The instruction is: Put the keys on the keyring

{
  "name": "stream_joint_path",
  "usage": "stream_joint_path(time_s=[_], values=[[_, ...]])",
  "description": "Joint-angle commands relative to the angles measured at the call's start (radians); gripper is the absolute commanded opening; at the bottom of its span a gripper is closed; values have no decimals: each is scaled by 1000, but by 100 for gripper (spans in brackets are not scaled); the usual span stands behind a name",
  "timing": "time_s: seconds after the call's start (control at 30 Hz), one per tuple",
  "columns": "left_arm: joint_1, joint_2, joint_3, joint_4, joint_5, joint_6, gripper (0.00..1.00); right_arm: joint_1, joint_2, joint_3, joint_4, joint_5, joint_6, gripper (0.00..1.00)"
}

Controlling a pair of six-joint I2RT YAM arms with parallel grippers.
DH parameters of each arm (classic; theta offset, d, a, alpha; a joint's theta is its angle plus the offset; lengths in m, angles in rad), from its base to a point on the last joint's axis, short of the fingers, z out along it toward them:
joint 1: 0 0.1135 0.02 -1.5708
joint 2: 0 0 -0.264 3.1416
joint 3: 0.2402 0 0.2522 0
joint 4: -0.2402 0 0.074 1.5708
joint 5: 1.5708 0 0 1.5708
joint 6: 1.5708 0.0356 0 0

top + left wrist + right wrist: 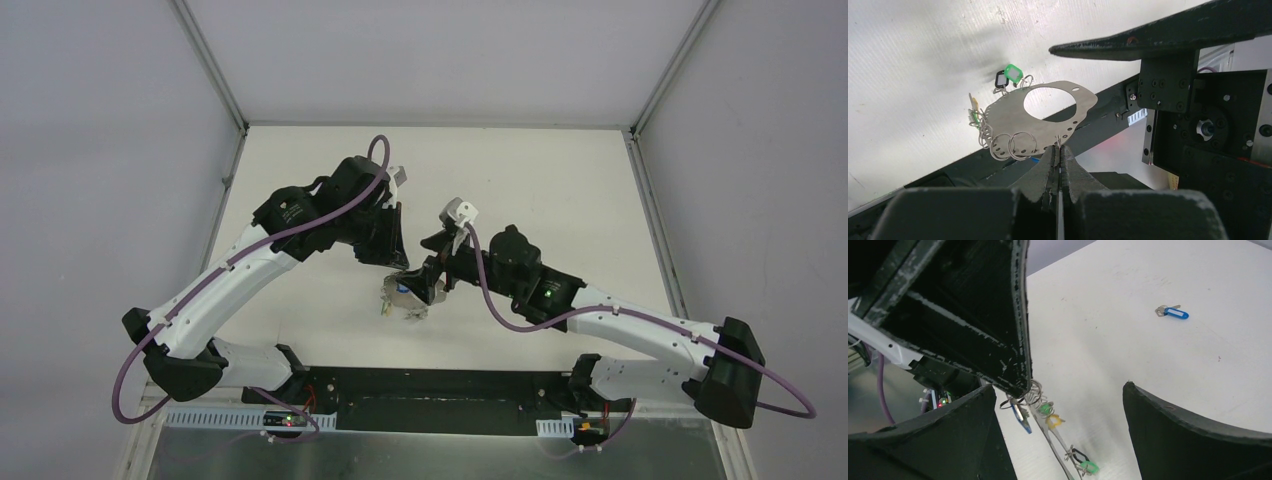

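The keyring (pixel 1048 125) is a flat grey metal plate with a big hole, small rim holes and wire split rings (pixel 1015 145). It hangs above the table (pixel 908 60), and my left gripper (pixel 1059 150) is shut on its lower rim. Keys dangle from it: a green-tagged one (pixel 1013 73) and yellow and green ones (pixel 974 114). In the right wrist view the keyring (pixel 1060 440) shows edge-on, with blue (pixel 1023 422), green (pixel 1047 408) and yellow (pixel 1054 421) tags. My right gripper (pixel 1073 435) is open around that cluster, touching nothing. A loose blue-tagged key (pixel 1175 313) lies on the table.
In the top view both grippers meet over the table's middle, left gripper (pixel 397 262) and right gripper (pixel 425 285), with the keyring (pixel 405 298) between them. The black base rail (pixel 430 385) runs along the near edge. Grey walls enclose the table.
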Motion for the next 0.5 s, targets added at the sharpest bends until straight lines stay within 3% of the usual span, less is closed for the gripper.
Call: stream_joint_path(time_s=[0.0,0.1,0.27,0.47], values=[[-10,-24,10,25,-11,-4,0,6,18,59,8,86,14,100],[-10,-28,11,27,-14,-2,0,6,24,67,-44,93,-6,99],[-9,-38,16,29,-19,9,0,6,16,48,-110,79,-44,87],[-10,-51,14,29,-27,25,0,7,-35,-23,-105,75,-48,35]])
